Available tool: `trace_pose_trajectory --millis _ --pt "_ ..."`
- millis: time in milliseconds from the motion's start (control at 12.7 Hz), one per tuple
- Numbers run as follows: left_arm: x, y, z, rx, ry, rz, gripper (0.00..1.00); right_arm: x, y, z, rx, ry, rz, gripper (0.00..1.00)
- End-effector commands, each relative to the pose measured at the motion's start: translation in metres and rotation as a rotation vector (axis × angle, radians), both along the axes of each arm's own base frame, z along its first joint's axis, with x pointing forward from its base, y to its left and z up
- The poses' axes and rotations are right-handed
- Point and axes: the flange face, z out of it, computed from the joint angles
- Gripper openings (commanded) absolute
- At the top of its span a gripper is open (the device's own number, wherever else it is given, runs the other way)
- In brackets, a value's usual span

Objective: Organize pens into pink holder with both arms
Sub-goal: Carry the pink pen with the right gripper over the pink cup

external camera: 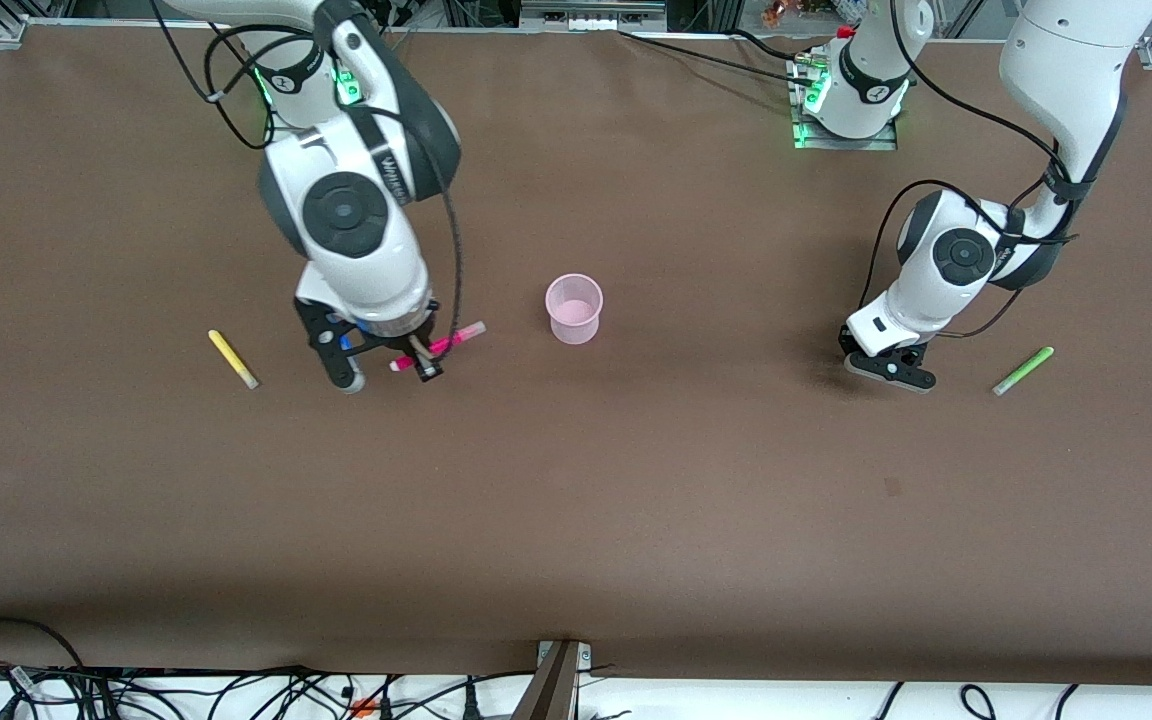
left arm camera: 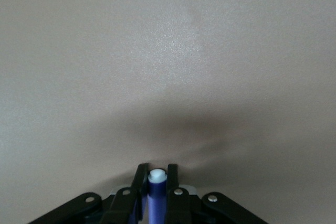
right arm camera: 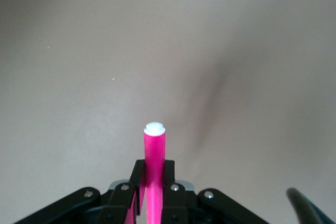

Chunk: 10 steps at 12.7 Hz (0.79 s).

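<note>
Brown table [external camera: 636, 480], translucent pale-pink holder [external camera: 574, 309], magenta pen [right arm camera: 155, 166], dark purple pen [left arm camera: 155, 198], yellow pen [external camera: 233, 359], light green pen [external camera: 1023, 371]

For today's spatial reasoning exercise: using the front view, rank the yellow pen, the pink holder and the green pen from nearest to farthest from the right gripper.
1. Yellow pen, toward the right arm's end of the table, beside the right gripper.
2. Pink holder, mid-table, only slightly farther.
3. Green pen, at the left arm's end, by the left gripper.
</note>
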Motion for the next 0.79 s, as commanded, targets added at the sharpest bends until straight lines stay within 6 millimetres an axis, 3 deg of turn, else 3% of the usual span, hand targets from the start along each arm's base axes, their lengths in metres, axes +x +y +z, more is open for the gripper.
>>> trace_pose_trajectory --millis 0,237,395,711 --pt "0.002 0.003 0.007 0.02 -0.002 -0.019 0.0 -0.01 0.054 0.008 -0.084 -0.109 -0.012 0.0" --pt "0.005 0.004 0.013 0.037 0.014 -0.02 0.0 -0.027 0.093 0.004 -0.08 -0.146 -0.06 0.0" --pt "0.008 0.003 0.018 0.05 0.027 -0.021 0.0 -0.049 0.125 0.001 -0.079 -0.154 -0.085 0.0" --pt "0.024 0.002 0.034 0.081 0.069 -0.044 0.0 -0.098 0.161 -0.038 -0.32 -0.182 0.041 0.0"
